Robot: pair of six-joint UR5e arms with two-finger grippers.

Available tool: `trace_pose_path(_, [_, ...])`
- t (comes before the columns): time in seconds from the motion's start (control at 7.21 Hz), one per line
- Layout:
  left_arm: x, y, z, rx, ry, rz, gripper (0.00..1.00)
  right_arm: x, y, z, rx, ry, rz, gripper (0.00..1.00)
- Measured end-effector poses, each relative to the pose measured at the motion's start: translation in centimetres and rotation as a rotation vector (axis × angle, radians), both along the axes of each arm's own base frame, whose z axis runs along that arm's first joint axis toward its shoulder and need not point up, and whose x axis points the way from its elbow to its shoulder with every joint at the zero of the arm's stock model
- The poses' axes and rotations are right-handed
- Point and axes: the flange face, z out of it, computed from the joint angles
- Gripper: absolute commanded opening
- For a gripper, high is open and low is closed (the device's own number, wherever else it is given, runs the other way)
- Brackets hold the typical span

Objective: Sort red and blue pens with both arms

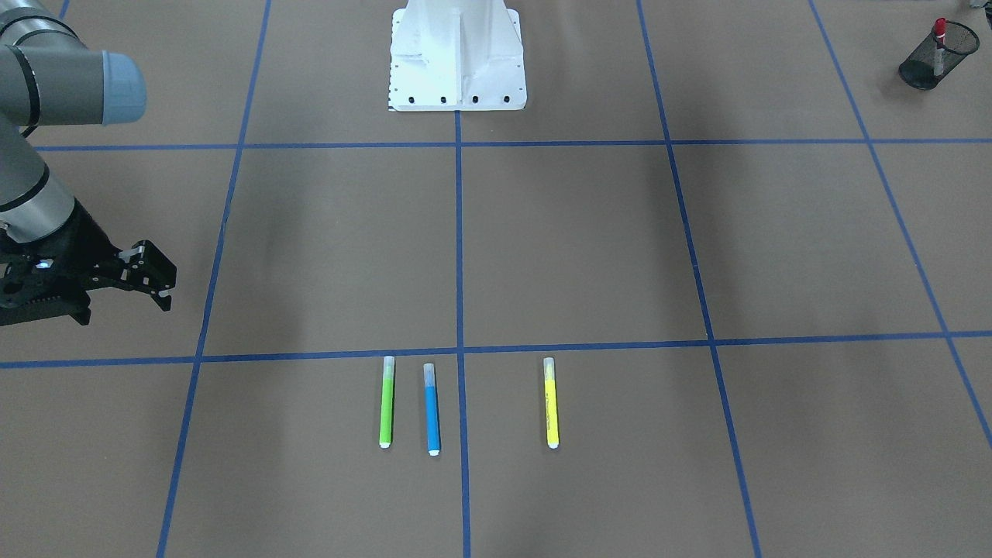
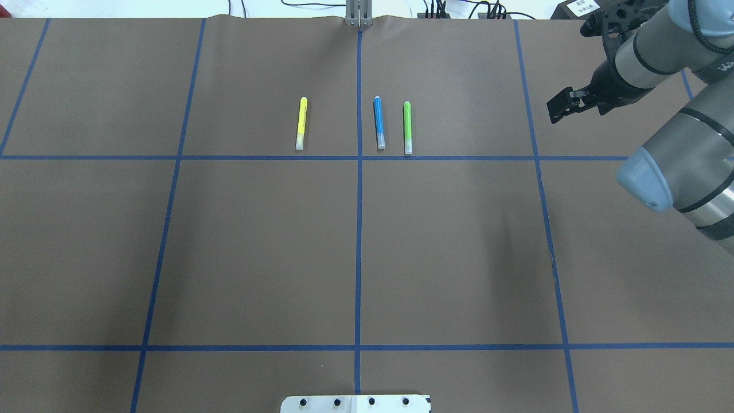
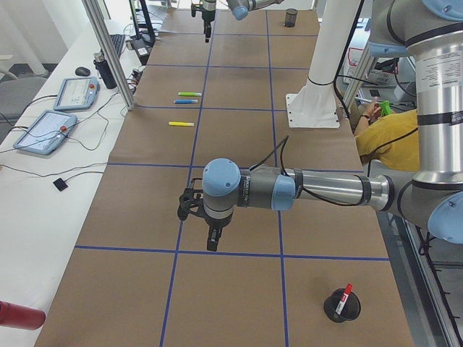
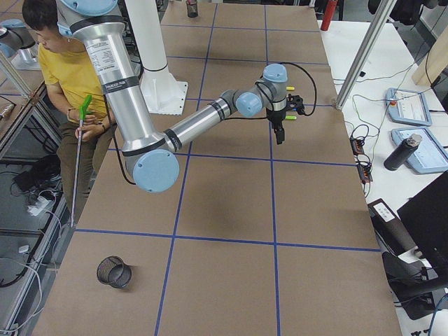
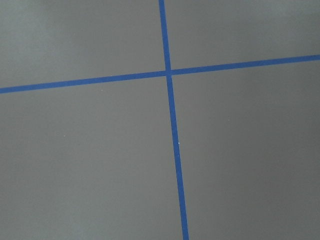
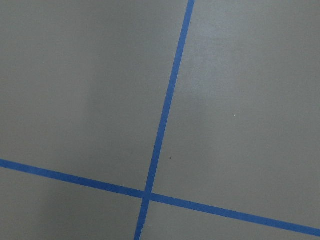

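We count one blue pen, one green pen and one yellow pen on the desk opposite the base; one red pen stands in a cup at its left. Left gripper, right gripper: both spread wide.

Bright, even light from above; the brown surface shows only soft, broad shadow bands; the white pedestal base is nearly washed out; the right arm looms slightly soft at the frame edge; wrist views flat, greyish, low-contrast.
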Motion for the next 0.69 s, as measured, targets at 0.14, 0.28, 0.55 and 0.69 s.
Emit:
trace_pose_path(0.14, [0.2,-0.1,0.0,0.006,0.000,0.006,1.00,-2.6,-0.1,-1.9,-0.033,-0.027,0.021,1.00])
trace_pose_path(0.28, [0.3,-0.2,-0.1,0.013,0.000,0.009,1.00,-6.0,-0.5,-4.0,-0.071,-0.050,0.045,1.00])
trace_pose_path(0.55, [0.4,-0.3,-0.2,0.025,0.001,0.011,1.00,-12.6,-2.0,-8.5,-0.122,-0.067,0.093,1.00])
trace_pose_path(0.69, [0.4,-0.3,-0.2,0.028,0.001,0.011,1.00,-15.5,-3.3,-10.6,-0.140,-0.065,0.112,1.00])
